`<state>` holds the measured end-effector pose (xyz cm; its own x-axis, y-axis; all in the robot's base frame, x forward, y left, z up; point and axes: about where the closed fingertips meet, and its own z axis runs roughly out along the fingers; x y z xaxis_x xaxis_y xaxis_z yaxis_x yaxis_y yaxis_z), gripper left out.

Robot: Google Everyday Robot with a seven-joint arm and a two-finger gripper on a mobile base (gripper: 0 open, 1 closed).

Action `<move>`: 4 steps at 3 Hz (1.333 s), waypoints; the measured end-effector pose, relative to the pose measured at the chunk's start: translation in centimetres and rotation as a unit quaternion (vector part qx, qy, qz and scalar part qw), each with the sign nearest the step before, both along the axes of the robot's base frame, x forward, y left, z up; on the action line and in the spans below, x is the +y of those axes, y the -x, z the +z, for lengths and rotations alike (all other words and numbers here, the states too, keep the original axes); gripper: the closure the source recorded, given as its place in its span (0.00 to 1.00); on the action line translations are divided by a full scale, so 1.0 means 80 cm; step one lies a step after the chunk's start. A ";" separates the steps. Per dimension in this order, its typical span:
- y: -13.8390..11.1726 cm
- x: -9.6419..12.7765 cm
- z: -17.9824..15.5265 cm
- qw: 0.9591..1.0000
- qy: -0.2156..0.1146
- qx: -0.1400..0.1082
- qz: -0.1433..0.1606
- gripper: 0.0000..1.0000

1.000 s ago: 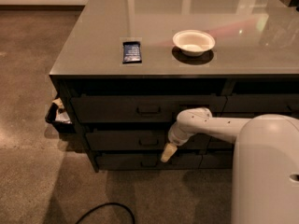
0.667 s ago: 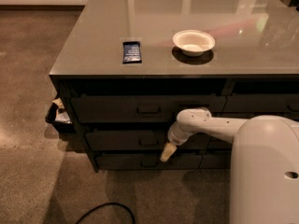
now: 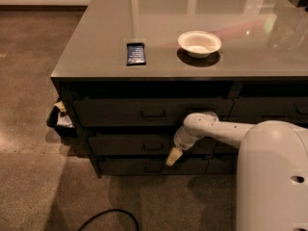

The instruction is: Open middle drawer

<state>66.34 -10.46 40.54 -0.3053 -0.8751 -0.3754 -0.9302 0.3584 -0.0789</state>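
Note:
The middle drawer [image 3: 125, 144] is a dark flat front in the stack of three under the grey counter, with a small bar handle [image 3: 153, 147] at its centre. It looks closed, flush with the drawers above and below. My gripper [image 3: 173, 157] hangs at the end of the white arm [image 3: 211, 129], pointing down and left. Its beige tip sits just right of and slightly below the middle drawer's handle, over the seam with the bottom drawer [image 3: 144, 167].
On the countertop [image 3: 96, 57] lie a dark blue packet [image 3: 135, 53] and a white bowl [image 3: 199, 43]. A taller top drawer [image 3: 120, 112] is above. A black bin [image 3: 60, 120] stands at the cabinet's left side. A black cable [image 3: 109, 217] lies on the floor. My white body [image 3: 272, 177] fills the lower right.

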 end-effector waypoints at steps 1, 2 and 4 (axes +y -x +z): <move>0.004 -0.006 0.000 1.000 -0.001 0.000 -0.004 0.13; 0.015 -0.015 0.007 1.000 0.000 -0.003 -0.012 0.20; 0.030 -0.023 0.011 1.000 0.009 0.004 -0.006 0.26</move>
